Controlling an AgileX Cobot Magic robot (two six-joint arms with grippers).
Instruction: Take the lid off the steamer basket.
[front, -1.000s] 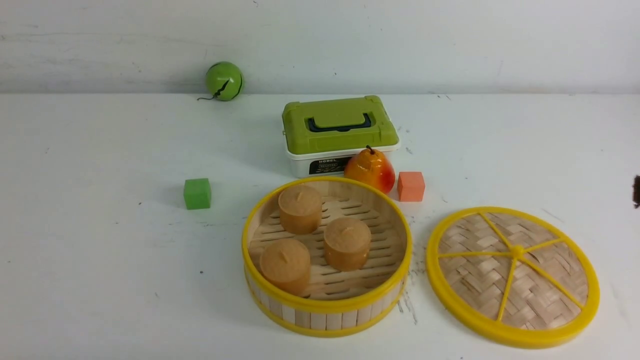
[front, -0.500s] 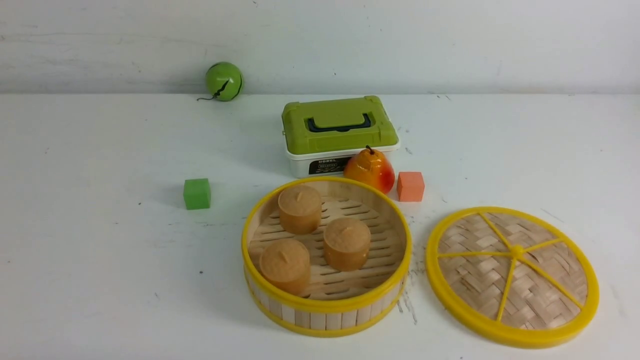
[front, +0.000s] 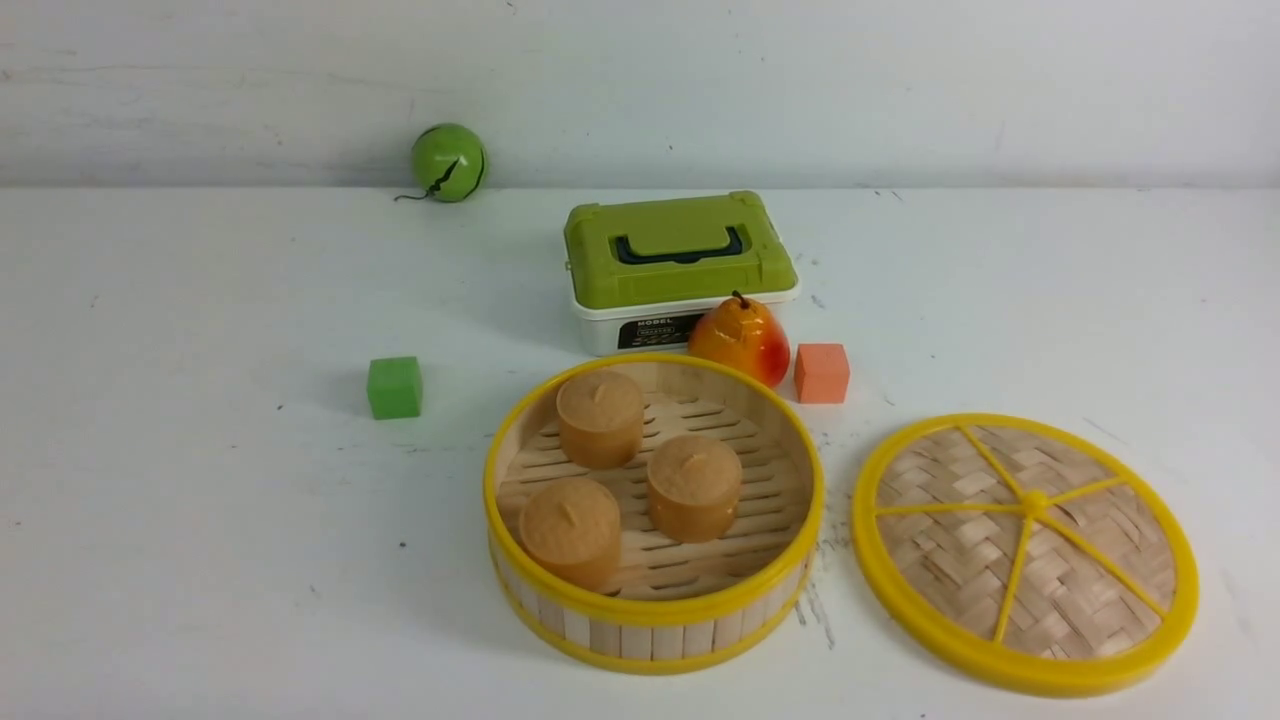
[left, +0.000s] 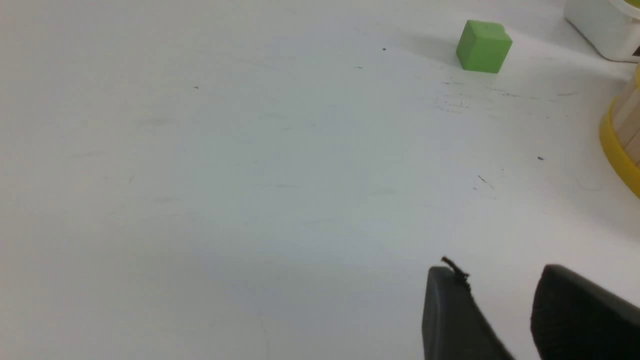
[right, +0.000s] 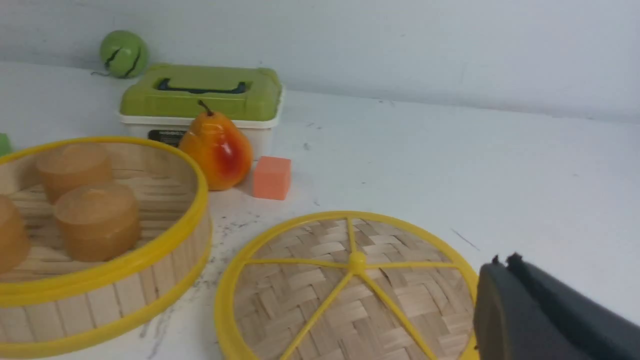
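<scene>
- The flat round woven-bamboo lid with a yellow rim (front: 1025, 553) lies unmoved on the white table (front: 200, 520), just right of the open wooden-slat steamer basket (front: 650, 635).
- The right gripper (right: 502, 261), fingers together and empty, is gone from the front view's edge.
- The left gripper (left: 495, 272) is parted and empty.

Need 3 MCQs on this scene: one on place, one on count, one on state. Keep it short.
1. Where is the lid relative to the steamer basket?
A. on top of it
B. flat on the table, to its right
C. leaning against its wall

2. How many brown cylinders stand in the basket?
A. two
B. four
C. three

3. What state is the green-topped box in?
A. shut
B. open
C. tipped on its side

Answers:
1. B: bare table shows between the lid and the basket.
2. C: three stand on the slatted floor.
3. A: the green top sits flush on the white base.
</scene>
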